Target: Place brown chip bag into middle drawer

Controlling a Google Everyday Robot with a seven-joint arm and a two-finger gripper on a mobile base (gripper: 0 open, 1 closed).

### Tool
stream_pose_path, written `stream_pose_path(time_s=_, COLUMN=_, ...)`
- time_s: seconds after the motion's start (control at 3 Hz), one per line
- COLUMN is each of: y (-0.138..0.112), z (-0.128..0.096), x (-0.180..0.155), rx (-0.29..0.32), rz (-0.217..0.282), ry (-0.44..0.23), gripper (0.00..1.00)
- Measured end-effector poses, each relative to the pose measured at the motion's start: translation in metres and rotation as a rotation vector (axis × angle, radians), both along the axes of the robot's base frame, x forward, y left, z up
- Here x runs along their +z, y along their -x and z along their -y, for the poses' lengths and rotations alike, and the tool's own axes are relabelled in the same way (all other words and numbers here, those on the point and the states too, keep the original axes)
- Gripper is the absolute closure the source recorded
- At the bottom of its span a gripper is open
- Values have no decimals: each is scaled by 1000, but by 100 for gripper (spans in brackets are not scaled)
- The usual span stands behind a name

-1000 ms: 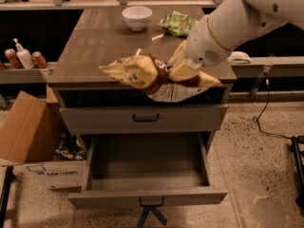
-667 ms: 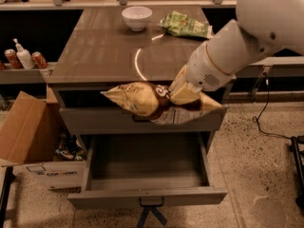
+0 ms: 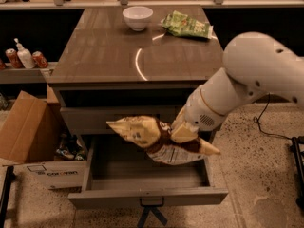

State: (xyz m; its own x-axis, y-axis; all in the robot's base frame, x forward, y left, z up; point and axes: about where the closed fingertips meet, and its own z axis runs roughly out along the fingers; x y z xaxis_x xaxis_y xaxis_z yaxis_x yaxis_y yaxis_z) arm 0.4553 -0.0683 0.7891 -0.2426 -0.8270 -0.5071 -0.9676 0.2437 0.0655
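Note:
The brown chip bag (image 3: pixel 154 137), crumpled, dark brown with tan ends and a white underside, hangs in the air in front of the cabinet, just above the open drawer (image 3: pixel 147 194). My gripper (image 3: pixel 184 131) is shut on the bag's right side, at the end of the white arm (image 3: pixel 247 80) that reaches in from the right. The bag hides part of the drawer's inside. The drawer is pulled out wide and its visible floor is bare.
A white bowl (image 3: pixel 137 17) and a green chip bag (image 3: pixel 186 25) lie at the back of the counter top (image 3: pixel 118 56). A cardboard box (image 3: pixel 28 137) stands on the floor at the left. Cans and a bottle (image 3: pixel 23 58) sit on a left shelf.
The arm has lowered the brown chip bag from counter-edge height down in front of the cabinet, to just above the open drawer.

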Motion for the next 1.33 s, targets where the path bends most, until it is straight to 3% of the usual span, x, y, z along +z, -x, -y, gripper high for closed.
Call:
stream_pose_path(time_s=0.33, y=13, z=-3, x=-47, rx=-13, rz=-48, ry=16, gripper=100)
stream_pose_path(time_s=1.0, y=14, z=1, x=-70, rx=-35, rz=-77, ry=36, gripper=100)
stream_pose_path(time_s=1.33, y=5, z=24, x=-128, rx=-117, rz=-119, ry=61, gripper=100)
